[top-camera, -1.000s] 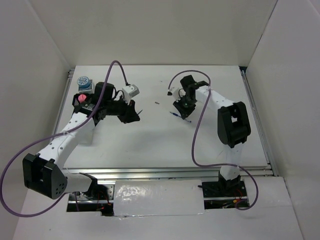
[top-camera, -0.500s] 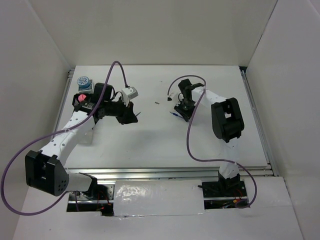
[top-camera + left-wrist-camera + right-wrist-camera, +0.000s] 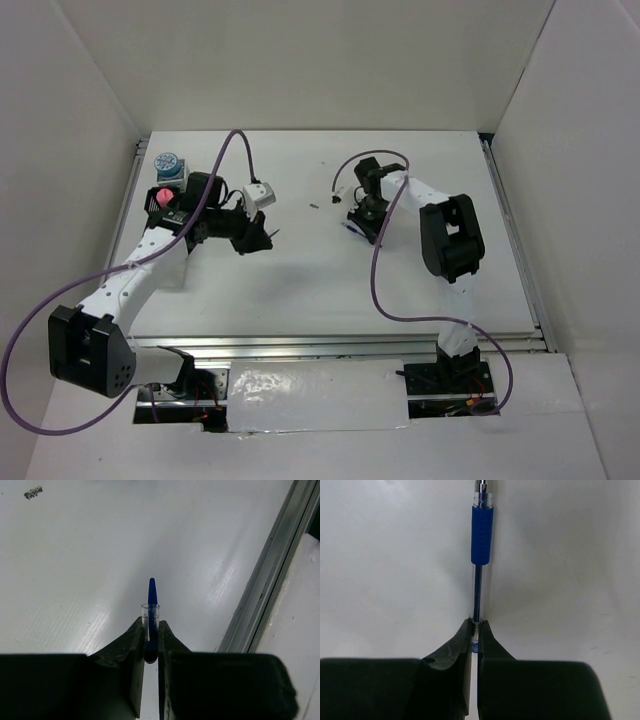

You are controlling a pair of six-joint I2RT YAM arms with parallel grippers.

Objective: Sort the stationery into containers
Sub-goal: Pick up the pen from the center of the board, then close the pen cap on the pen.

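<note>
right pincer [image 3: 474,626] clamped on pen [image 3: 482,535], axis at 12 o'clock | left pincer [image 3: 150,624] nipping blue-tipped tube [image 3: 150,611] | tin [image 3: 167,162] at right pincer's 10 o'clock; left arm nearer

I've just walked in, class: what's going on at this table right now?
Two robot arms are sorting stationery. The right end effector is shut on the clear barrel of a blue pen, low over the white table. The left end effector pinches a small clear tube with a blue tip, held above the table. A round blue-white tin sits at the far left. Neither held item is in a container yet.
</note>
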